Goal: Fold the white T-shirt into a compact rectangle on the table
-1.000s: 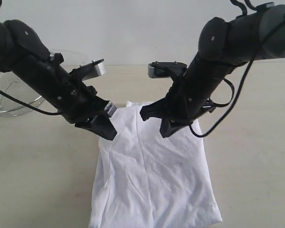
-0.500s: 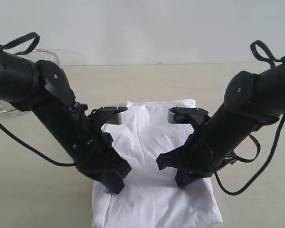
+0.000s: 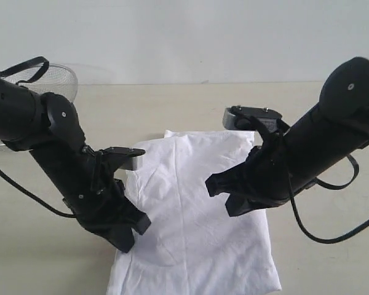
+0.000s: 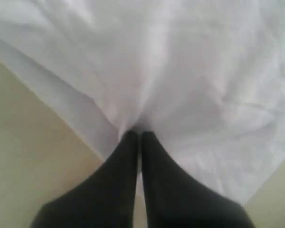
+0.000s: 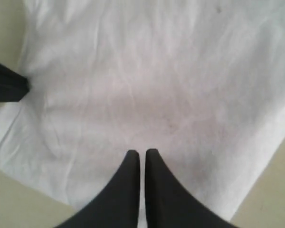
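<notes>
the rumpled white cotton t-shirt (image 3: 190, 215) lies lengthwise on the pale beige wood-grain counter (image 3: 332, 264), black left gripper (image 3: 126, 238) with jaws shut and empty at its 8 o'clock edge, black right gripper (image 3: 221, 196) with jaws together, seemingly empty, at 3 o'clock; i'd carry that edge across low and smooth.

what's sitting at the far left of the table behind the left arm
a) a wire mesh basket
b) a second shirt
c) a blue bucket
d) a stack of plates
a: a round wire mesh basket pokes out from behind the left arm on the table in the exterior view.
</notes>
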Robot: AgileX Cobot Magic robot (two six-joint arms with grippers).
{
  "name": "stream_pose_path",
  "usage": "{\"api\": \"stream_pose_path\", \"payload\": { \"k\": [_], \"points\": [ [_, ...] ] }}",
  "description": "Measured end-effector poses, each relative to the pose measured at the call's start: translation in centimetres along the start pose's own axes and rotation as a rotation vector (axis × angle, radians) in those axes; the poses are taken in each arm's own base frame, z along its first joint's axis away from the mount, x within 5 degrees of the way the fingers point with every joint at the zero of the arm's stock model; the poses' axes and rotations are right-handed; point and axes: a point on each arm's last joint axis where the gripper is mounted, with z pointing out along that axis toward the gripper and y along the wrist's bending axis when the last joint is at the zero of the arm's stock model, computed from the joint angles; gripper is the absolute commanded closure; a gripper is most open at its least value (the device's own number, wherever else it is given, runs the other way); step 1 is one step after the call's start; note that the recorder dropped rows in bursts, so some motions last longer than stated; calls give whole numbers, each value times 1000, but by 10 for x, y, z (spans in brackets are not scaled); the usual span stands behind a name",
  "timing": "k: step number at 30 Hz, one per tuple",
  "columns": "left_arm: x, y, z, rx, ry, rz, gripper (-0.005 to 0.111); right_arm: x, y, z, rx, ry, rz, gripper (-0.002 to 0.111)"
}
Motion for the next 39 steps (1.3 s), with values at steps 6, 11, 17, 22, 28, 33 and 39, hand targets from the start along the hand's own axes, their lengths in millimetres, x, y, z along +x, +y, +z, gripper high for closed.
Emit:
{"api": "stream_pose_path", "payload": {
  "k": [6,11,17,22,28,33,39],
  "points": [
    [-1,-1,-19,9,-68,-15,102,6,6,-11,-25,25,-16,108],
    [-3,-17,-36,103,-133,-19,102,27,-5,1,11,62,11,108],
    [-3,-40,-24,143,-121,45,102,48,-20,20,63,108,46,108],
    [-5,-37,-4,136,-83,29,102,49,-23,25,78,108,54,108],
    [-6,-31,8,115,-67,16,102,50,-28,24,135,114,71,108],
    [-6,-25,9,49,-61,20,102,51,-32,24,179,120,92,108],
    [-6,-25,4,35,-75,28,102,32,-17,-3,130,9,65,108]
  ]
}}
